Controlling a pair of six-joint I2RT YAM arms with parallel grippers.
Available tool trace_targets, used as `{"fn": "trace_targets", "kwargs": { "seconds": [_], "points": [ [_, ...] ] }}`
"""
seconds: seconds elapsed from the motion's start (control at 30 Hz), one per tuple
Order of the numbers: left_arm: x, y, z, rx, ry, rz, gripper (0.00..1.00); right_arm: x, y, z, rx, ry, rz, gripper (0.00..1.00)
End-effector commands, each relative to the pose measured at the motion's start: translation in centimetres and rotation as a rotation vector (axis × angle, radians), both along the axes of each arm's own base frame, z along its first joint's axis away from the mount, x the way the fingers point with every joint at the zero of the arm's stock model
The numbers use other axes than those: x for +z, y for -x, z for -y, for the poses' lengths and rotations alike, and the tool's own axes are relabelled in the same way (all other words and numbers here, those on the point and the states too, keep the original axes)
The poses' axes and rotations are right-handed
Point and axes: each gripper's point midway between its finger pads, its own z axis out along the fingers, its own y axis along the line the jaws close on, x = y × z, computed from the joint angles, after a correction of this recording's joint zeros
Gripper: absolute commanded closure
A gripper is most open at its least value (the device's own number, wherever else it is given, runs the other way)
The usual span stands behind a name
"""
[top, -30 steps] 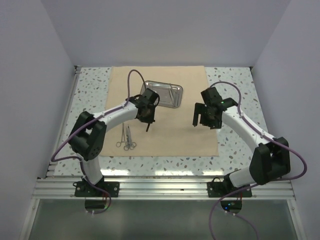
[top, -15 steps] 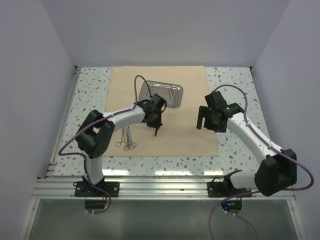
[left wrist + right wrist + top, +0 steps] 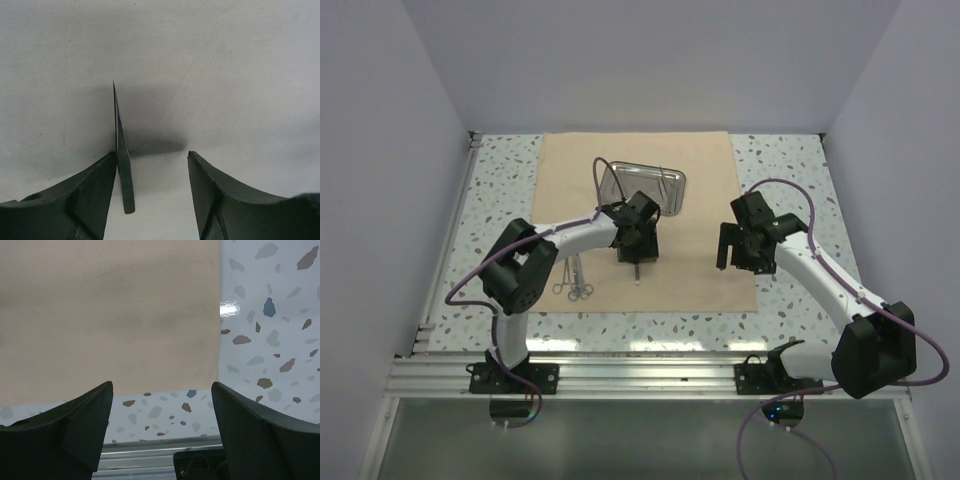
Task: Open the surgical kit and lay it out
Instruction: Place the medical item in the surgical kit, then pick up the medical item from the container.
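Table carries the cloth wrap, spread flat from the far edge almost to the near one, with the steel tray on its far middle. The right claw hangs wide open and empty over the wrap's right border. The left claw is open above the wrap's middle. Scissor-like instruments lie toward the near left corner. A thin steel piece leans on one finger only and is not clamped. I judge it best to lift the claw straight up, so that the finger does not drag the piece.

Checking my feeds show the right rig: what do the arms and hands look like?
Both the left arm and right arm have white links and bulky black joints, each trailed by a looping purple cable. The left hand and right hand have dark, wedge-shaped fingers. No markings are visible.
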Motion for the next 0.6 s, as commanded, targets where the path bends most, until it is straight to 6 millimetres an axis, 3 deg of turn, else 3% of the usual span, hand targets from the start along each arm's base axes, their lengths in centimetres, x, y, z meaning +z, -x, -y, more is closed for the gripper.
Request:
{"fn": "trace_targets", "kwargs": {
  "seconds": [0.0, 0.1, 0.13, 0.33, 0.5, 0.57],
  "points": [
    [-1.8, 1.6, -1.2, -0.009, -0.087, -0.091, 0.36, 1.1, -0.9, 0.3, -0.005, 0.015, 0.064, 0.16],
    [1.9, 1.1, -1.1, -0.028, -0.088, -0.059, 0.35, 1.3, -1.0, 0.5, -0.010, 0.016, 0.082, 0.16],
    [4.4, -0.1, -0.7, -0.026, -0.073, -0.003, 0.35, 1.3, -1.0, 0.6, -0.013, 0.020, 0.084, 0.16],
    [13.3, -4.3, -1.3, -0.014, -0.104, 0.200, 0.39, 1.1, -1.1, 0.5, -0.016, 0.008, 0.107, 0.16],
    [15.2, -8.9, -3.5, 0.032, -0.101, 0.301, 0.39, 1.8, -1.8, 0.1, -0.017, -0.008, 0.131, 0.16],
    [14.3, -11.2, -4.9, 0.036, -0.113, 0.316, 0.39, 2.2, -2.1, -0.1, -0.009, -0.012, 0.140, 0.16]
  ]
}}
